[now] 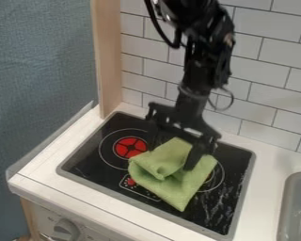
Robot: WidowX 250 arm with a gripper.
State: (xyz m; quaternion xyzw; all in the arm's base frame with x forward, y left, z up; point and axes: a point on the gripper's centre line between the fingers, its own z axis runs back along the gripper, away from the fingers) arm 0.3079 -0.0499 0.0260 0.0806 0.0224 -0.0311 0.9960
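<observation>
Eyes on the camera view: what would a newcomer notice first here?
Probably the crumpled light-green cloth, bright against the black cooktop. Next, the black pincer, hanging down from the top of the view with its fingers spread at the cloth's upper part. Then the red burner just beyond the cloth, toward the picture's left.

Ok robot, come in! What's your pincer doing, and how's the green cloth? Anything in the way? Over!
Pincer open, down at green cloth. Cloth rumpled on black stovetop. Nothing seen between pincer and cloth. Over.
</observation>
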